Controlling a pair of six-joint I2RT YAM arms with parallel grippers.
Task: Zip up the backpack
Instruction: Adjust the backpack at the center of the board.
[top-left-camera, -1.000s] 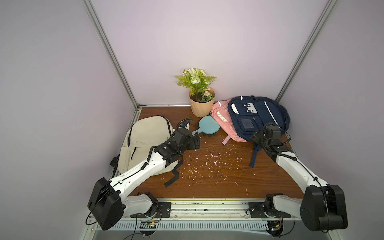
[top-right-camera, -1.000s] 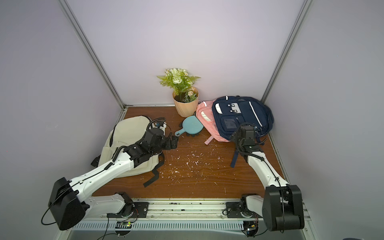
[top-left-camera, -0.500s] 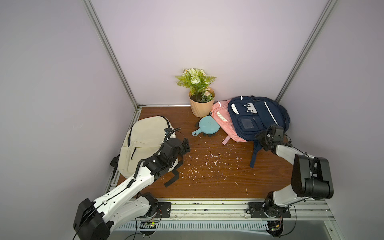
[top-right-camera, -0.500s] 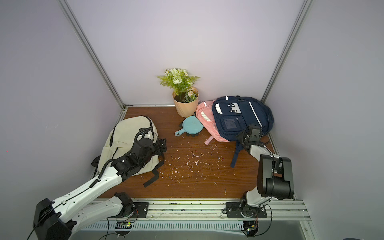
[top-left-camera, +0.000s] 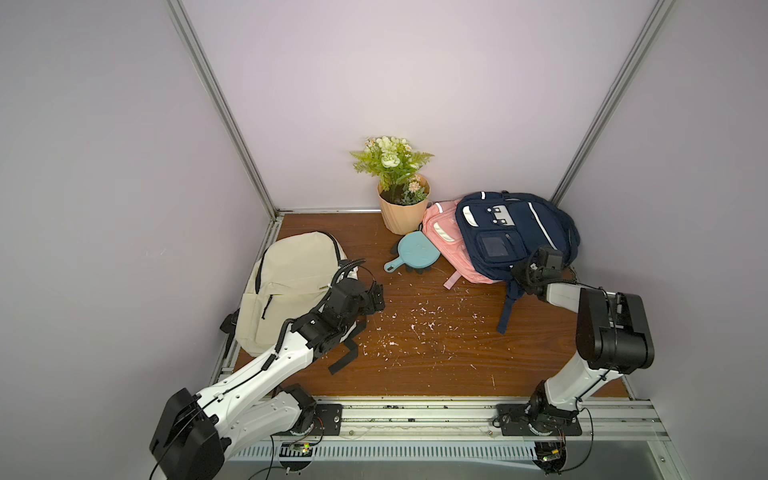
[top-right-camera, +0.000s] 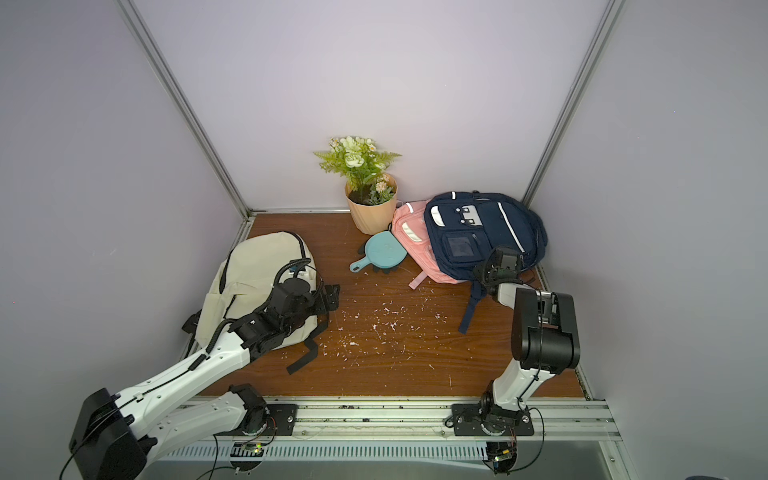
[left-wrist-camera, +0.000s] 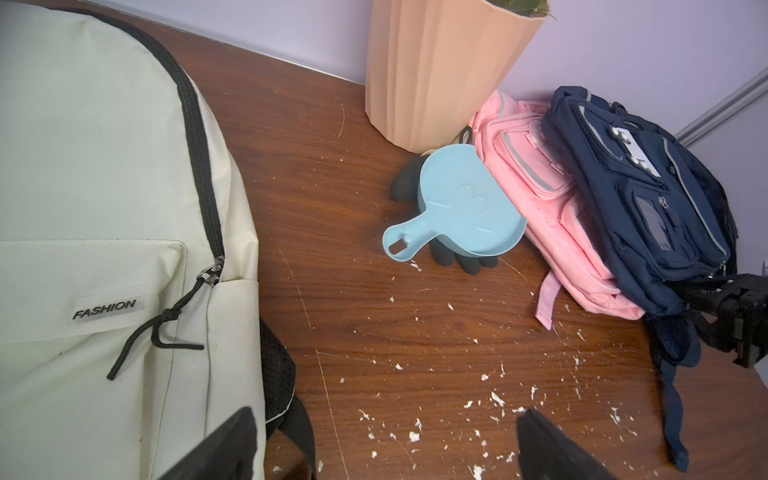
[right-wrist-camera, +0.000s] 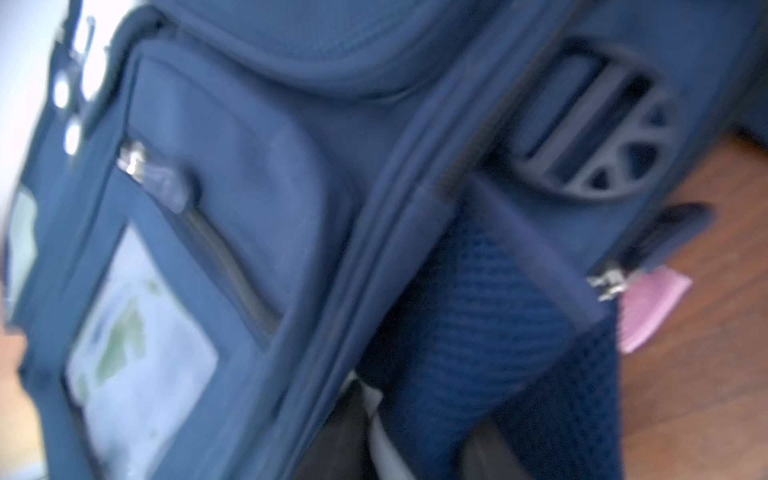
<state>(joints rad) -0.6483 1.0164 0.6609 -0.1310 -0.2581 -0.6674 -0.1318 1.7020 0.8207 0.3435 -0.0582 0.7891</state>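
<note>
Navy backpack (top-left-camera: 511, 232) lies right of the flower pot (top-left-camera: 401, 212), propped on the pink backpack (top-left-camera: 446, 241). Right gripper (top-left-camera: 522, 271) works its edge away from the pot, fingers (right-wrist-camera: 340, 432) flanking the mesh strap (right-wrist-camera: 478, 332), probably steadying it for zipping; clamped or not, I cannot tell. Left gripper (left-wrist-camera: 386, 419) hangs wide apart beside the cream backpack (top-left-camera: 286, 286), left of the pot.

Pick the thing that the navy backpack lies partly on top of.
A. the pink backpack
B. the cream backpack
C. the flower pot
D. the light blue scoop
A: in both top views the navy backpack overlaps the pink backpack, hiding one side of it, and the left wrist view shows the same stacking.
</note>
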